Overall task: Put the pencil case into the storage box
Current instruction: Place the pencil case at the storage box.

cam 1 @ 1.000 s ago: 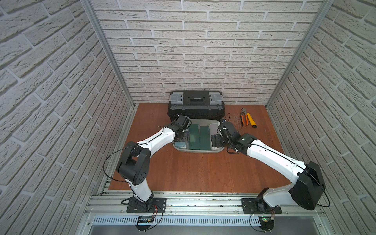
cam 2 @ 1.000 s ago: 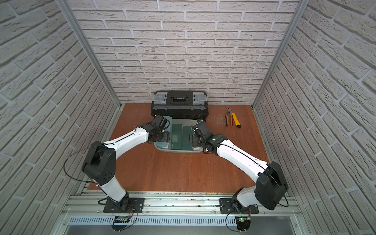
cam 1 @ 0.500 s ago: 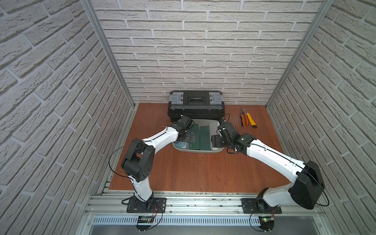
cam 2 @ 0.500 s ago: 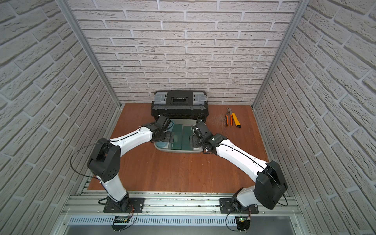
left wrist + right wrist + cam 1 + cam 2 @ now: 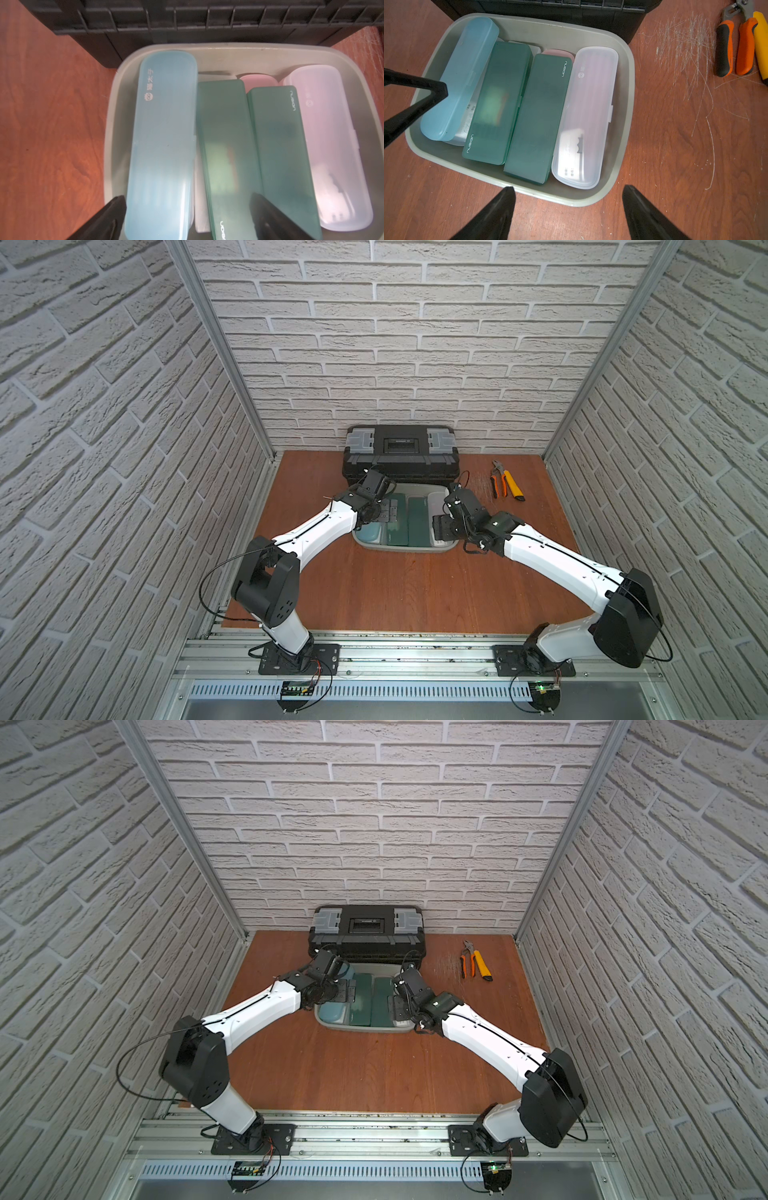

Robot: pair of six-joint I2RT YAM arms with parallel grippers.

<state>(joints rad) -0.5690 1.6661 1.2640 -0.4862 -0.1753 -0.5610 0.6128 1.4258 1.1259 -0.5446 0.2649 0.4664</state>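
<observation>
While both jaws gape empty, green cases (image 5: 500,99) in storage box (image 5: 626,116) read "nusign".

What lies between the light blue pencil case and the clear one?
A dark green case beside a second green case, shown in the right wrist view.

A black toolbox (image 5: 401,456) with grey latches stood in the upper middle of the frame in both top views, against the brick wall (image 5: 415,344). To its right, orange-handled pliers (image 5: 498,481) lay on the brown wooden table (image 5: 395,593), just beside a yellow utility knife (image 5: 514,487). Pale scratches (image 5: 685,41) marked the wood near them.
</observation>
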